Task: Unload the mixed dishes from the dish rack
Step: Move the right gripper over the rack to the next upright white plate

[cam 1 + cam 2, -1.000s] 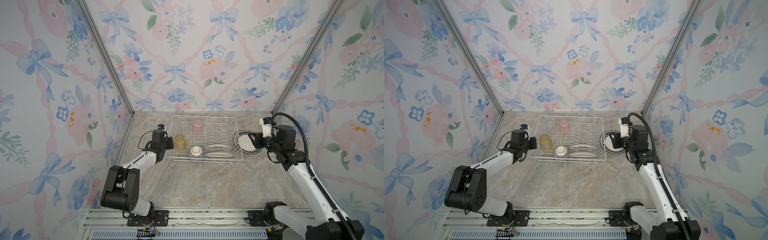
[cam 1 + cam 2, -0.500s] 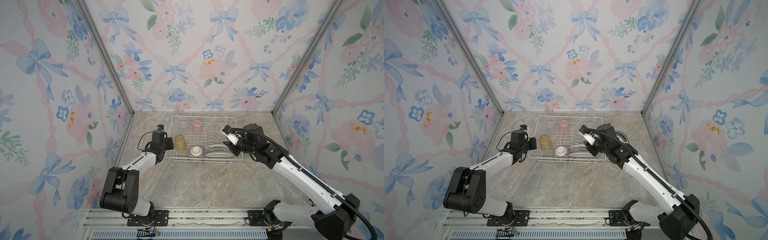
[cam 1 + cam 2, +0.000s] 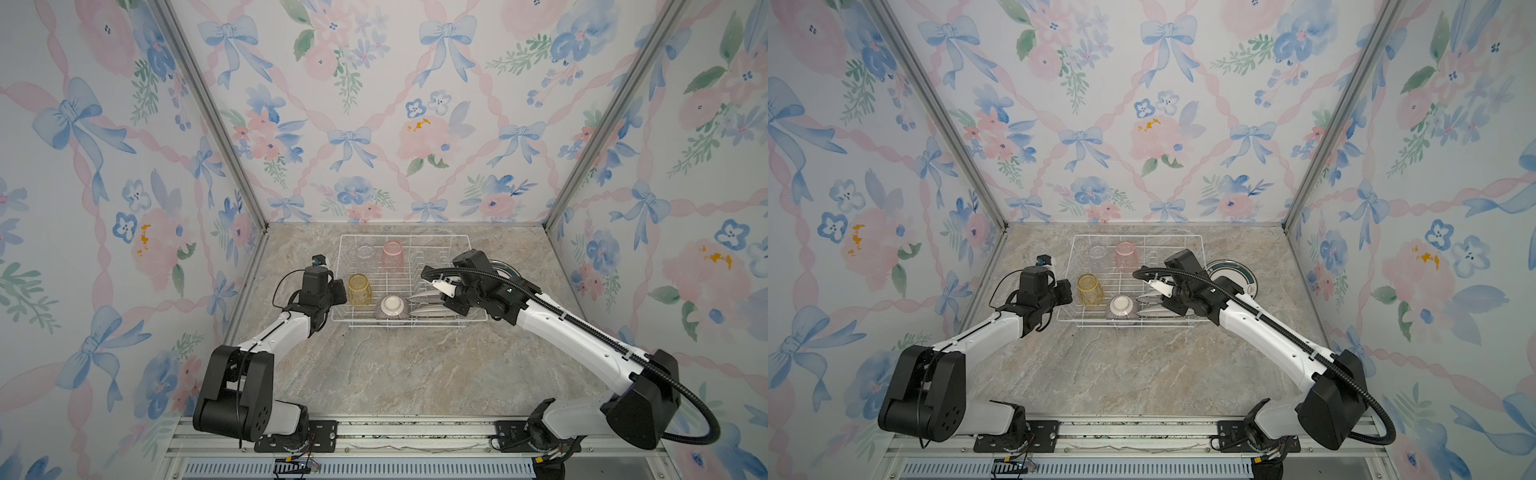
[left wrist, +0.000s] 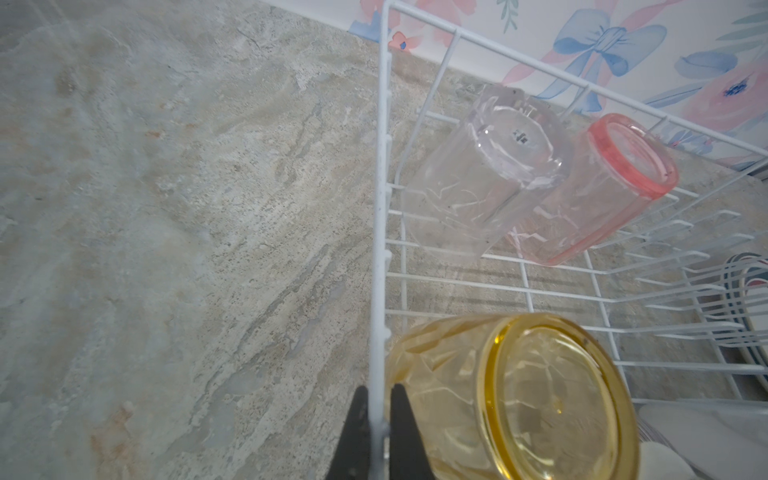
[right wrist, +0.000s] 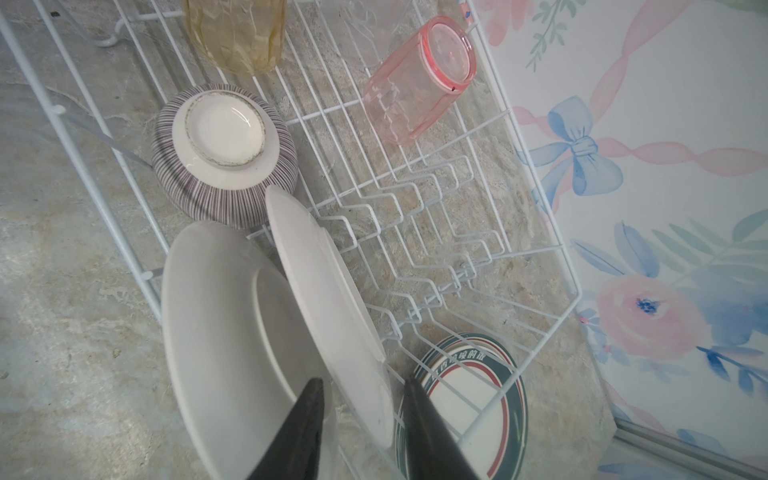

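Three tumblers (image 3: 392, 254), bowl (image 3: 392, 308), two plates (image 5: 332, 291) racked.

Plate (image 5: 473, 399) lying flat just past the right tool (image 5: 362, 380): an arc of white Chinese characters on its dark rim band, too blurred to read surely. Clear tumbler (image 4: 490, 174), ahead of the left tool (image 4: 379, 386): small moulded mark on its base, illegible.

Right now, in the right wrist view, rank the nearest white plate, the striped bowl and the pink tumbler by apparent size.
1. nearest white plate, helped by closeness to the camera.
2. striped bowl.
3. pink tumbler; farther off, so this rank is unsure.
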Controlling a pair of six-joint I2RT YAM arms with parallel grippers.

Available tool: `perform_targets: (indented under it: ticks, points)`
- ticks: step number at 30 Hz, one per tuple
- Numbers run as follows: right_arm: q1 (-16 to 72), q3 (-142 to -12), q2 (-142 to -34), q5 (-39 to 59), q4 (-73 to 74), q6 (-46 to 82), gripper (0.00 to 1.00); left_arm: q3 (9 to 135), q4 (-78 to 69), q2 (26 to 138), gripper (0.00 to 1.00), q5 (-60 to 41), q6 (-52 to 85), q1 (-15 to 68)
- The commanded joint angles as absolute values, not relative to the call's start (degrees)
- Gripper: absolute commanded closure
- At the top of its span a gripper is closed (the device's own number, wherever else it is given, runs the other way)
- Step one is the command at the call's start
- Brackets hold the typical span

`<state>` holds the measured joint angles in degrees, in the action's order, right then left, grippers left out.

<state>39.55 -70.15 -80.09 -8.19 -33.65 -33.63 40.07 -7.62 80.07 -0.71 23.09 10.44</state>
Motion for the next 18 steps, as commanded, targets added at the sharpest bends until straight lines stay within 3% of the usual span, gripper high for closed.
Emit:
perform_targets:
  ticks: [1, 18]
  points:
    - [40.26, -72.4, -81.23, -9.14, -36.71, -34.63, 0.65, 39.01, -2.84, 80.86, 1.0, -1.48, 21.79, 10.94]
    - [41.38, -74.59, -85.26, -10.45, -39.83, -35.79, 0.66, 40.4, -3.12, 82.53, 1.0, -1.66, 21.27, 10.99]
